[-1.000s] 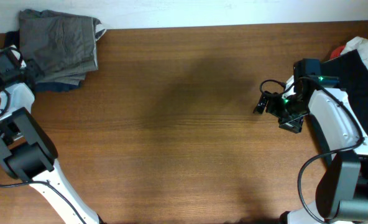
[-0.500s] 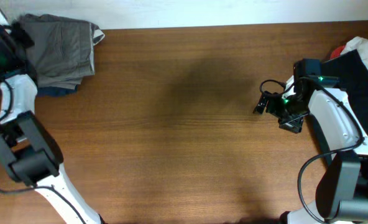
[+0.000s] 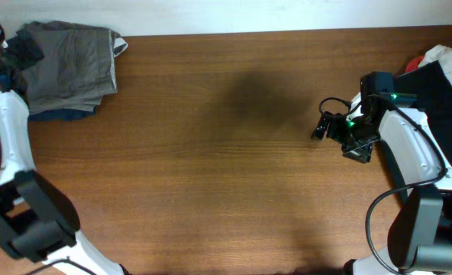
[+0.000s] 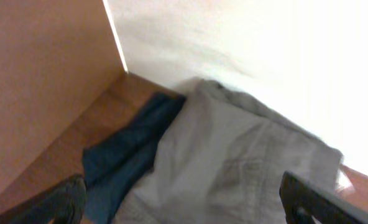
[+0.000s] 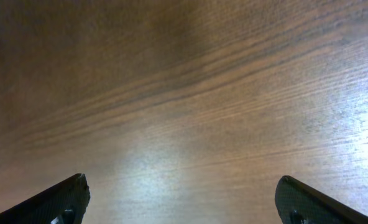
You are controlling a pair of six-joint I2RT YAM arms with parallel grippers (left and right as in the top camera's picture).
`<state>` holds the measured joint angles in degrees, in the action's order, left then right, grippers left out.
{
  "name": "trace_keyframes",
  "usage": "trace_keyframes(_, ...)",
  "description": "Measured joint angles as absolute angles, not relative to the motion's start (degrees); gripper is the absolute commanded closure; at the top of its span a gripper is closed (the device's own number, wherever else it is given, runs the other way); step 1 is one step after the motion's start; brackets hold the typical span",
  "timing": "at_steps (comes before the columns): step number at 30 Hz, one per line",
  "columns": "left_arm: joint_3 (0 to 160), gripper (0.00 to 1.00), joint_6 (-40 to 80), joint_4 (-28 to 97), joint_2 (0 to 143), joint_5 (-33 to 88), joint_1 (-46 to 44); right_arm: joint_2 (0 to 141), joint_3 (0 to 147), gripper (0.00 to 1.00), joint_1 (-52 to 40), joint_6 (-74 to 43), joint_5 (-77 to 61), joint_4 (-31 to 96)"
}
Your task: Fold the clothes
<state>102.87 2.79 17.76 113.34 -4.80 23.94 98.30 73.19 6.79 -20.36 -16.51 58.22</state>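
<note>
The grey-olive shorts [image 3: 73, 65] lie folded at the far left corner of the table, on top of a dark navy garment [image 3: 62, 114]. In the left wrist view the shorts [image 4: 240, 162] fill the middle, with the navy garment [image 4: 128, 155] at their left. My left gripper [image 4: 184, 208] is open and empty above the shorts; in the overhead view [image 3: 16, 57] it is at the left edge of the pile. My right gripper [image 3: 325, 126] is open and empty above bare wood at the right; in the right wrist view [image 5: 184, 202] only wood lies between its fingers.
A large black garment [image 3: 447, 99] with white and red cloth [image 3: 440, 55] lies at the far right edge behind my right arm. A pale wall [image 4: 246, 43] runs along the back of the table. A brown panel [image 4: 41, 81] stands at the left.
My left arm has swung back and to the left, away from the pile. The shorts are in about the same place. The right arm has not moved.
</note>
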Motion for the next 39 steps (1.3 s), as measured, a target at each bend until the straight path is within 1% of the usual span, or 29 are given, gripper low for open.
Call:
trace_keyframes(3, 102.8, 0.01, 5.8, 35.2, 104.8, 9.0, 23.9, 98.3, 73.2, 0.01, 6.8, -20.3, -16.5, 58.0)
trace_keyframes(4, 102.6, 0.01, 7.0, 40.4, 101.8, 11.9, 23.8, 98.3, 73.2, 0.01, 6.8, -20.4, -16.5, 58.1)
trace_keyframes(5, 102.5, 0.01, 8.2, 47.9, 96.6, 15.8, 23.6, 98.3, 73.2, 0.01, 6.8, -20.4, -16.5, 58.2)
trace_keyframes(8, 102.7, 0.01, 9.4, 63.0, 86.3, 19.0, 22.9, 98.4, 73.2, 0.02, 6.8, -20.4, -16.5, 58.0)
trace_keyframes(11, 102.6, 0.01, 9.7, 77.3, 83.5, 19.7, 20.6, 98.4, 73.2, 0.02, 6.8, -20.3, -16.5, 58.2)
trace_keyframes(12, 102.4, 0.01, 9.7, 80.1, 83.4, 19.7, 19.3, 98.4, 73.2, 0.01, 6.8, -20.3, -16.5, 58.2)
trace_keyframes(14, 101.8, 0.01, 9.7, 82.0, 80.3, 19.7, 16.5, 98.4, 73.2, 0.01, 6.8, -20.3, -16.5, 58.2)
trace_keyframes(16, 101.0, 0.01, 9.7, 83.4, 73.7, 20.0, 13.4, 98.4, 73.2, 0.02, 6.8, -20.3, -16.5, 58.2)
trace_keyframes(17, 101.0, 0.01, 9.7, 87.5, 67.9, 20.6, 12.2, 98.4, 73.2, 0.01, 6.8, -20.3, -16.5, 58.3)
trace_keyframes(18, 101.2, 0.01, 9.7, 91.2, 64.4, 21.1, 11.9, 98.4, 73.2, 0.01, 6.8, -20.3, -16.5, 58.3)
trace_keyframes(20, 101.0, 0.01, 9.7, 96.1, 62.7, 21.1, 11.9, 98.4, 73.2, 0.01, 6.8, -20.3, -16.5, 58.2)
trace_keyframes(21, 100.9, 0.01, 9.7, 96.5, 61.9, 20.8, 11.9, 98.4, 73.2, 0.01, 6.8, -20.3, -16.5, 58.2)
trace_keyframes(25, 100.9, 0.01, 9.7, 96.6, 58.0, 19.9, 11.7, 98.4, 73.2, 0.01, 6.8, -20.3, -16.5, 58.2)
trace_keyframes(26, 99.9, 0.01, 9.7, 94.5, 57.3, 19.3, 10.7, 98.4, 73.2, 0.01, 6.8, -20.3, -16.5, 58.2)
trace_keyframes(27, 96.6, 0.01, 9.7, 88.6, 55.3, 18.6, 7.8, 98.4, 73.2, 0.01, 6.8, -20.4, -16.5, 58.3)
trace_keyframes(28, 89.7, 0.01, 9.7, 79.2, 51.2, 17.8, 4.6, 98.4, 73.2, 0.01, 6.8, -20.3, -16.4, 58.2)
trace_keyframes(30, 75.0, 0.01, 9.7, 62.4, 42.2, 17.1, 2.8, 98.4, 73.2, 0.01, 6.8, -20.3, -16.3, 58.2)
trace_keyframes(31, 70.9, 0.01, 9.7, 59.9, 39.7, 16.9, 2.6, 98.4, 73.2, 0.01, 6.8, -20.3, -16.4, 58.1)
trace_keyframes(32, 60.7, 0.01, 9.7, 53.9, 33.1, 16.7, 2.6, 98.4, 73.2, 0.01, 6.8, -20.3, -16.3, 58.2)
trace_keyframes(33, 53.2, 0.01, 9.7, 52.1, 28.6, 16.1, 2.6, 98.4, 73.2, 0.01, 6.8, -20.3, -16.3, 58.1)
trace_keyframes(35, 44.4, 0.01, 9.7, 47.5, 23.7, 13.0, 2.3, 98.4, 73.2, 0.01, 6.8, -20.4, -16.3, 58.2)
trace_keyframes(38, 28.7, 0.01, 9.7, 29.4, 12.8, 6.1, 2.3, 98.4, 73.2, 0.01, 6.8, -20.3, -16.3, 58.1)
trace_keyframes(39, 24.2, 0.01, 9.7, 25.8, 8.6, 5.0, 2.3, 98.4, 73.2, 0.01, 6.8, -20.3, -16.3, 58.1)
